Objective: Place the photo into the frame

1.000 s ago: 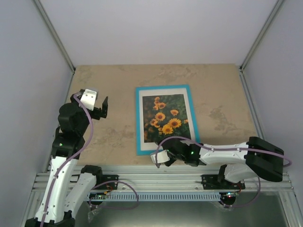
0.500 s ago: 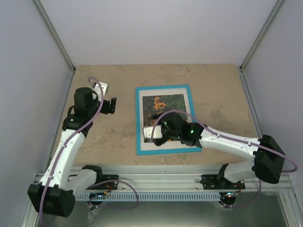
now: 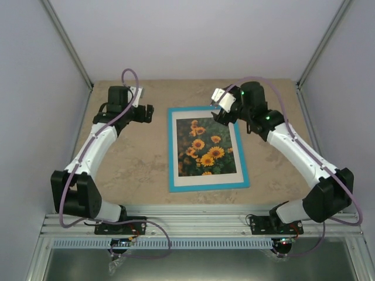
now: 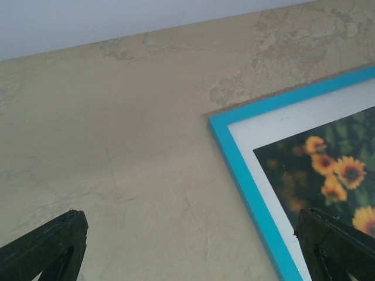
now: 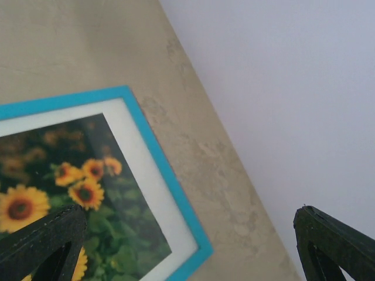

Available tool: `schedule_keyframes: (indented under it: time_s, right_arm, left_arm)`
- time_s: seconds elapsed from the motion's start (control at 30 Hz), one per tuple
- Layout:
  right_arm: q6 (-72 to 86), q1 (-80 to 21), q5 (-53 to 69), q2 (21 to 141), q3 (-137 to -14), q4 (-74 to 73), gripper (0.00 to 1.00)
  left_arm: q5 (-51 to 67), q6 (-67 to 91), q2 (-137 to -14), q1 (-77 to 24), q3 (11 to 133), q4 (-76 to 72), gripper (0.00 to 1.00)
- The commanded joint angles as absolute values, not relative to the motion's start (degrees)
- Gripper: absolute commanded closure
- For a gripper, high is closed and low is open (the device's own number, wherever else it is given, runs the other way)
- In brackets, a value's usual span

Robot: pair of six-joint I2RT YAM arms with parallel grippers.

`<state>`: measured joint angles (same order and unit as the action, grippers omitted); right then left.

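From where I stand the job looks all but finished. The frame (image 3: 208, 188) lies flat in the middle of the table (image 3: 135, 158), turquoise front up, and the photo (image 3: 206, 147) of sunflowers shows squarely through the window of the white mat (image 3: 211, 179), with a pale border on every side. Nothing sticks out past the blue edges. The left gripper (image 3: 145, 113) hovers just beside the far left corner of the frame and the right gripper (image 3: 218, 109) just beside the far right corner, neither touching it. In each wrist view the dark fingers (image 4: 53, 246) of the left and the fingers (image 5: 334, 246) of the right stand spread wide with only table, wall and frame between them, so both are released and carry nothing. The back of the frame is hidden, so I cannot tell whether it is fastened; otherwise I judge that only pulling the arms clear is left.
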<state>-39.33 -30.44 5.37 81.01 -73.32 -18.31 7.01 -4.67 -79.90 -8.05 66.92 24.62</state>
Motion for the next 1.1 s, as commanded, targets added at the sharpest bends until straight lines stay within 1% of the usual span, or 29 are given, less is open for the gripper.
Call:
schedule_keyframes:
  time_s: [0.0, 0.13, 0.27, 0.5, 0.6, 0.77, 0.83, 0.93, 1.07]
  right_arm:
    - [-35.6, -22.8, 15.7, 84.6, -76.2, -29.1, 0.02]
    - [-36.4, -16.6, 21.6, 88.9, -78.7, -35.8, 0.02]
    - [-36.4, -11.5, 27.4, 96.0, -82.9, -43.0, 0.02]
    - [-36.1, -3.9, 35.3, 113.9, -94.3, -57.6, 0.02]
    - [-33.3, -1.4, 37.1, 120.3, -98.2, -58.9, 0.02]
    - [-30.2, -0.8, 39.1, 125.2, -100.1, -57.7, 0.03]
    - [-29.3, -0.8, 40.1, 127.5, -101.3, -58.7, 0.04]
    - [-28.6, -0.8, 41.5, 131.2, -103.3, -61.1, 0.11]
    - [-29.6, -0.9, 44.5, 134.3, -103.5, -64.2, 0.23]
  left_arm:
    - [11.1, -2.9, -84.0, -7.6, 71.2, 24.9, 0.01]
    - [13.6, -2.4, -90.1, -7.6, 74.2, 27.0, 0.01]
    - [19.1, -2.5, -95.9, -7.6, 77.3, 29.9, 0.01]
    - [22.8, -2.1, -106.6, -7.6, 81.5, 32.1, 0.01]
    - [24.8, -0.9, -111.0, -7.6, 83.6, 32.9, 0.01]
    - [30.7, 0.8, -117.2, -7.6, 86.4, 33.4, 0.11]
    - [32.8, 1.7, -119.6, -7.6, 87.7, 33.8, 0.15]
    - [34.2, 1.9, -122.1, -7.6, 88.8, 33.9, 0.21]
    - [34.3, 0.4, -124.2, -7.7, 90.2, 34.6, 0.30]
